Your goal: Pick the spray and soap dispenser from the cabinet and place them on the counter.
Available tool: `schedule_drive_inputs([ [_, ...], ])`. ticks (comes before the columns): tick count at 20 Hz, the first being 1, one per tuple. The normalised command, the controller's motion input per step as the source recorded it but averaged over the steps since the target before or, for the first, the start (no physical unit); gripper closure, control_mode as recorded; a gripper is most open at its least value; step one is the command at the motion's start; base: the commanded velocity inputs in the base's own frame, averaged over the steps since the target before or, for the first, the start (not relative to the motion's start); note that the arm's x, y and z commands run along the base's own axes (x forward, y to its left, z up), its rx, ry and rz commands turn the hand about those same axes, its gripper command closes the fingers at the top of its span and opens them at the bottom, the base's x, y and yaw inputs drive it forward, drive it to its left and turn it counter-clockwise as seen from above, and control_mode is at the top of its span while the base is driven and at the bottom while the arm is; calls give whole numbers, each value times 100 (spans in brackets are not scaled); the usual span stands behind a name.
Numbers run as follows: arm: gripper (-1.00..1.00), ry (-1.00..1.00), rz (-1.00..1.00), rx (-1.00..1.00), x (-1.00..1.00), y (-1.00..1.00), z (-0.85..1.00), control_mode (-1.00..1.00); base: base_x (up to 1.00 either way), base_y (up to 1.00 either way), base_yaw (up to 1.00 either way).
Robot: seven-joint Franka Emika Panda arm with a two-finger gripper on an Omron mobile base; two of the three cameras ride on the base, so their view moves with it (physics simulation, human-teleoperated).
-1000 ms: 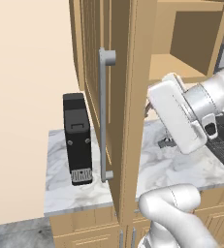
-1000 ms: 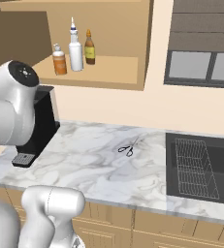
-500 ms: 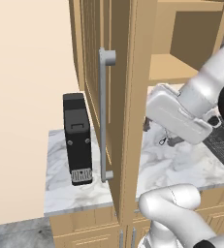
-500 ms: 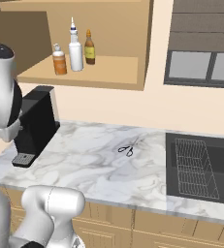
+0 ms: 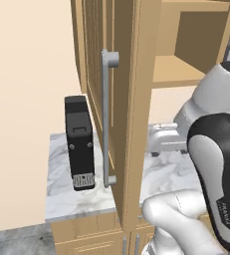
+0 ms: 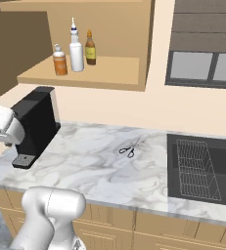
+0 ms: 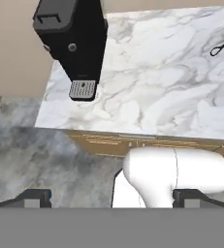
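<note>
So, left base view: the cabinet (image 5: 117, 99) door is standing swung open, edge-on to the camera, its long grey bar handle (image 5: 106, 117) running vertically. Left of the door a black coffee machine (image 5: 79, 142) is sitting upright on the counter (image 5: 61, 199), white marble with grey veins over light wooden base cabinets. Behind the door an open wooden shelf is showing, and the white arm is rising to the right of the door.

Right base view: the spray (image 6: 76, 50) is standing upright on the cabinet shelf (image 6: 85, 73), long axis vertical, its nozzle tip pointing up. The soap dispenser (image 6: 59, 60) is standing upright just left of the spray, shorter, pump top up. A brown bottle (image 6: 90, 48) is standing upright just right of the spray, slightly further back. Below the shelf the coffee machine is sitting at the counter's left end. Small scissors (image 6: 128, 151) are lying flat on the marble, right of the coffee machine, well apart from it. A dark sink with a wire rack (image 6: 198, 168) is sitting at the right end, under a window in the beige wall.

Hand view: the camera is looking down at the counter's front edge, with the coffee machine at upper left, scissors far right of it, grey floor below. The gripper (image 7: 112, 197) is hanging with its two dark fingertips (image 7: 35, 197) spread wide apart, gripping nothing.
</note>
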Motion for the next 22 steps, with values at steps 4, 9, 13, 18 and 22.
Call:
schedule_drive_inputs([
  [4,-100,-18,3,-39,0,-11,-45,-100,0,0,0],
  [9,-100,-2,-1,-23,3,-17,-27,-100,0,0,0],
  [13,-100,0,0,-3,0,-4,-5,-100,0,0,0],
  [18,-100,0,1,0,0,-8,0,-100,0,0,0],
  [22,-100,1,0,2,5,-28,7,-100,0,0,0],
])
